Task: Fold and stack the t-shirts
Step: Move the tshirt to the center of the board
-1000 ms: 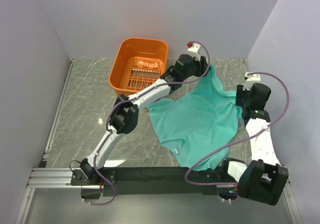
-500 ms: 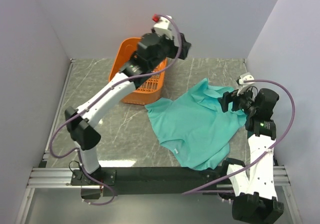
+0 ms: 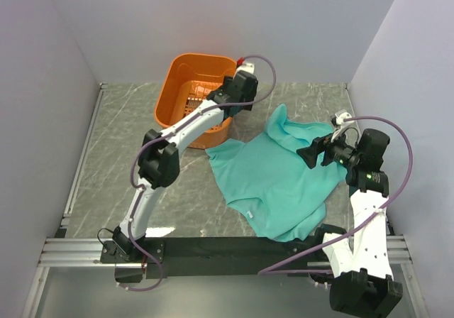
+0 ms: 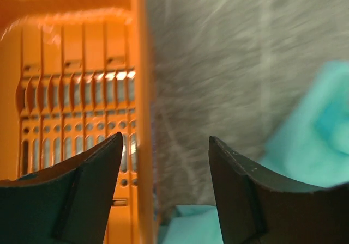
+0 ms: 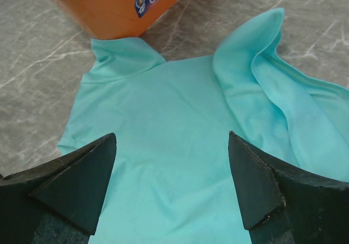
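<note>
A teal t-shirt (image 3: pixel 280 179) lies spread on the marble table, its far right part bunched into folds (image 3: pixel 291 128). My left gripper (image 3: pixel 240 94) hangs open above the right wall of the orange basket (image 3: pixel 181 84). In the left wrist view its jaws (image 4: pixel 165 140) hold nothing, with the basket wall (image 4: pixel 139 91) below and the t-shirt (image 4: pixel 322 135) off to the right. My right gripper (image 3: pixel 313 152) hovers open over the shirt's right side. In the right wrist view its jaws (image 5: pixel 172 136) are empty above flat teal t-shirt cloth (image 5: pixel 163 86).
The orange basket (image 5: pixel 109 4) stands at the back, touching the shirt's far left sleeve. Grey walls close in the table on three sides. A black bar (image 3: pixel 234 247) with the arm bases runs along the near edge.
Both grippers opened and let go of the shirt's far edge, which dropped onto the table. The left arm swung up and back to the basket's right wall. The right gripper moved left over the shirt.
</note>
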### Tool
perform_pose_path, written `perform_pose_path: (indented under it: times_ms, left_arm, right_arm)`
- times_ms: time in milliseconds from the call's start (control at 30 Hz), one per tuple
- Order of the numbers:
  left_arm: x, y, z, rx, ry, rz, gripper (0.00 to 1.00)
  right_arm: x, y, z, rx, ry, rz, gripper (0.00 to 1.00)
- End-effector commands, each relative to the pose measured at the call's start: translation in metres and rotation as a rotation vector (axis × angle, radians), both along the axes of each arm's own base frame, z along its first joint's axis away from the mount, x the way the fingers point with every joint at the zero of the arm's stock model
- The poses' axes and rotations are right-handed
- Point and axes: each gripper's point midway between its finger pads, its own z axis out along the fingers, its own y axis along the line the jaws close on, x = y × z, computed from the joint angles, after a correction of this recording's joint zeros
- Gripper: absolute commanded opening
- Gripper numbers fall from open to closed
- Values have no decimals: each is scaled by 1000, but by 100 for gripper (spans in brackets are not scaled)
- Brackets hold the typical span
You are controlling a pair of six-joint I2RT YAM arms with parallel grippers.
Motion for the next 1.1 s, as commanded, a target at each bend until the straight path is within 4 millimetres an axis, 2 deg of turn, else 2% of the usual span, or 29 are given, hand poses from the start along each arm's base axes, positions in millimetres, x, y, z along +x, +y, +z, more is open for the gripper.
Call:
perform_pose_path:
  times_ms: [0, 133, 233, 333, 367, 467, 567, 667, 833, 967, 1000, 1067]
  left_arm:
    - [15, 31, 34, 42, -82, 141, 69]
    - [26, 43, 9, 81, -57, 177, 65]
    - [28, 46, -9, 93, -13, 159, 42]
    - [27, 51, -17, 107, 7, 160, 26]
    - [26, 54, -16, 109, 7, 164, 14]
    - [23, 66, -9, 112, 1, 179, 1]
    - [13, 87, 2, 134, -10, 215, 1]
    - [-4, 118, 7, 131, 0, 267, 1]
    - [-29, 181, 0, 160, 26, 311, 1]
    - [-31, 227, -10, 185, 76, 315, 1]
    - [-27, 248, -11, 188, 79, 350, 1]
    - [-25, 264, -17, 190, 97, 347, 0]
  right_arm:
    - [-1, 5, 5, 28, -14, 27, 89]
    - [-1, 5, 6, 27, -14, 24, 89]
    - [-2, 6, 7, 28, -19, 28, 89]
    - [-2, 5, 8, 28, -18, 27, 89]
    - [-2, 5, 7, 30, -12, 25, 89]
    - [-2, 5, 9, 27, -21, 23, 89]
    - [-3, 5, 9, 26, -22, 24, 89]
    - [-4, 5, 11, 23, -29, 24, 89]
    - [-6, 8, 13, 28, -34, 39, 89]
    - [-7, 9, 13, 25, -37, 44, 89]
    - [-8, 9, 12, 22, -36, 46, 89]
    - [-8, 8, 12, 17, -36, 47, 89]
